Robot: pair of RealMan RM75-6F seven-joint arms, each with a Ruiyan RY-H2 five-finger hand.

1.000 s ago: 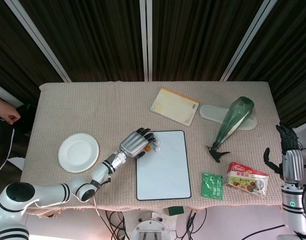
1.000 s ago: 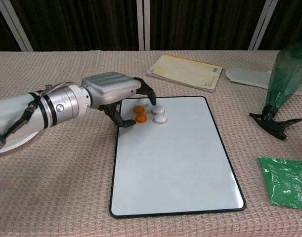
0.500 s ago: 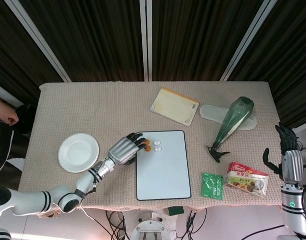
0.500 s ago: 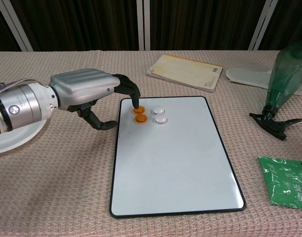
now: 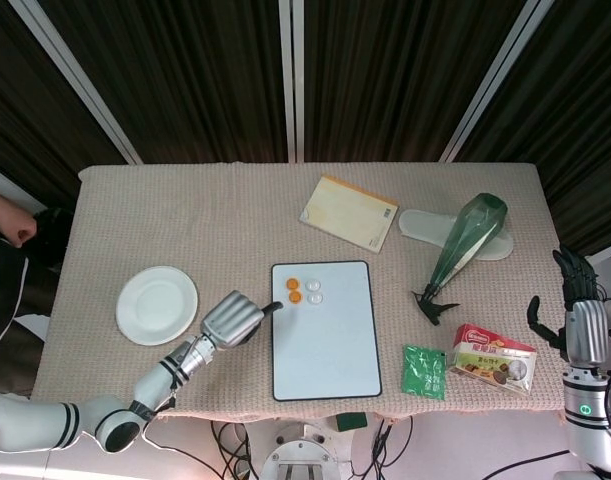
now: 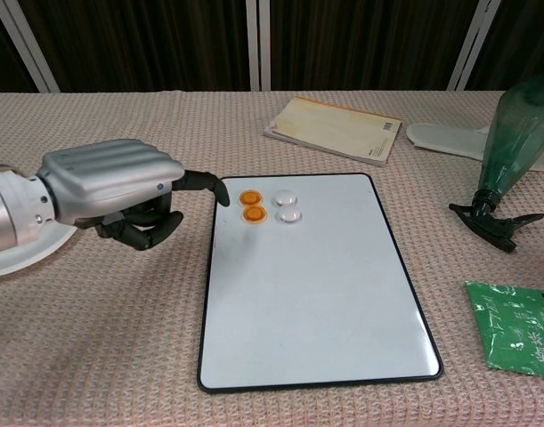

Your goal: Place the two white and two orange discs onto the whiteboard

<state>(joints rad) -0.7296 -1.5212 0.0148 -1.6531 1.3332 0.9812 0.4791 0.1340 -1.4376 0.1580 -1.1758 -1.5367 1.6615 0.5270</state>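
Both orange discs [image 6: 250, 205] and both white discs [image 6: 286, 206] lie at the whiteboard's [image 6: 307, 294] far-left corner. The left robot hand [image 6: 111, 182] holds nothing, mostly curled with one finger out; withdraw it flat, clear of the board's left edge. The right robot hand [image 5: 575, 310] hangs open, empty.

The left hand [image 6: 111, 191] has drawn back off the whiteboard [image 6: 312, 294].

white plate [image 5: 157, 304] — booklet [image 5: 348, 212] — green bottle [image 5: 464, 240] — snack packets [image 5: 493, 357]
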